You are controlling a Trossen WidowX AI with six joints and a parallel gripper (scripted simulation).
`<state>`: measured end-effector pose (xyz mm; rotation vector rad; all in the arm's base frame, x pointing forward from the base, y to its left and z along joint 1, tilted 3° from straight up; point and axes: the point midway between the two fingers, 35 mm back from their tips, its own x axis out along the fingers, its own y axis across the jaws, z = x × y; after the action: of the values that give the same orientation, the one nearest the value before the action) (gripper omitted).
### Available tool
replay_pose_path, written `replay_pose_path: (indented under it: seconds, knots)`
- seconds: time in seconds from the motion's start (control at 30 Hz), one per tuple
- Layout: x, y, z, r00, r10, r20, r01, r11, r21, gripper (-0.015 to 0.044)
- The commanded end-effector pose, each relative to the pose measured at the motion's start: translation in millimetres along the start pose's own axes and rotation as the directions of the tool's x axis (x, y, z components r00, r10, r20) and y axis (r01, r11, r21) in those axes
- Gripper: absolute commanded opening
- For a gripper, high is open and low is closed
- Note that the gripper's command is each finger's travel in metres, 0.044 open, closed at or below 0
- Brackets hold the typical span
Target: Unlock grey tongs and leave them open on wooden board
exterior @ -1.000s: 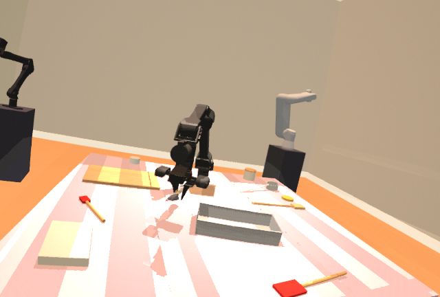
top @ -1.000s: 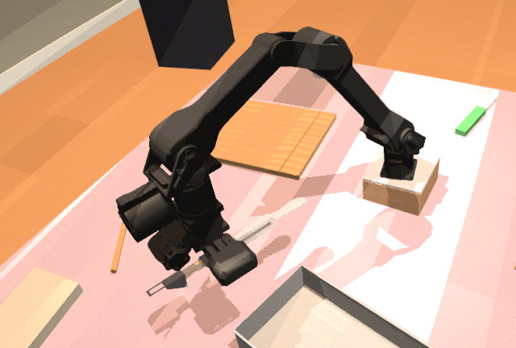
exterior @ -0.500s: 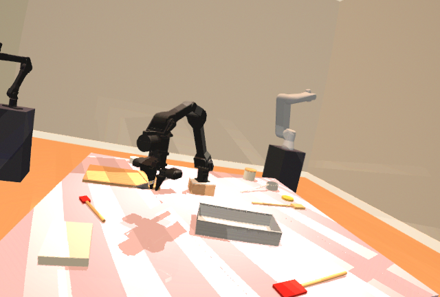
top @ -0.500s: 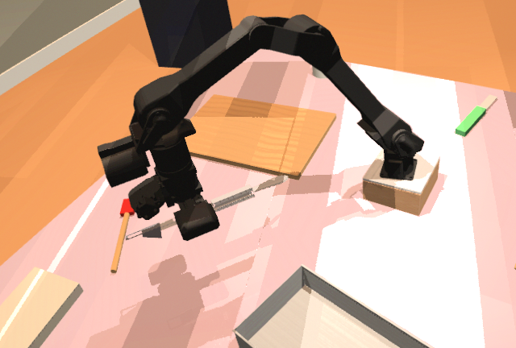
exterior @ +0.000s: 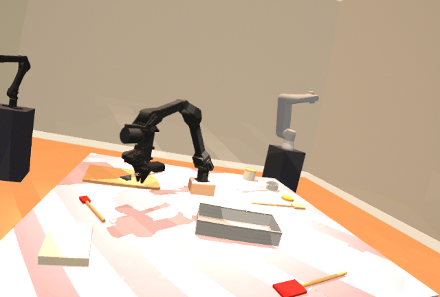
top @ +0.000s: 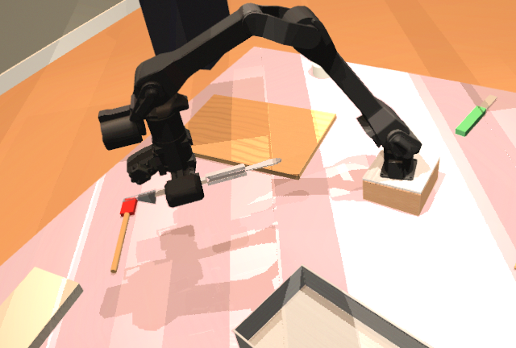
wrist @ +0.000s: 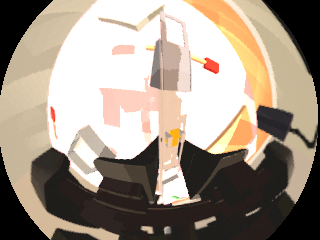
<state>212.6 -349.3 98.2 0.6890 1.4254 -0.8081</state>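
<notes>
The grey tongs are held in the air, long axis roughly level, with their two arms close together. My gripper points down and is shut on them. In the wrist view a small orange part lies between the arms near my fingers; whether the lock is released cannot be told. The wooden board lies behind the tongs in the top view, where their pale end overlaps its near edge. The roasting tin is away from the gripper.
A red-headed tool lies in front of the board. A pale block is near the left table edge. The arm's base block stands right of the board. A green-handled tool lies far right.
</notes>
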Motion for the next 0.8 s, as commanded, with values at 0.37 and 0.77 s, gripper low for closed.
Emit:
replay_pose_path:
  seconds: [0.37, 0.77]
  knots:
    - [-4.3, -80.6, -16.5, 1.000, -0.001, 0.009, 0.000, 0.986, 0.165, -0.0150]
    - [-4.0, -156.3, -48.7, 1.000, -0.006, 0.006, 0.004, 0.945, 0.327, -0.0150]
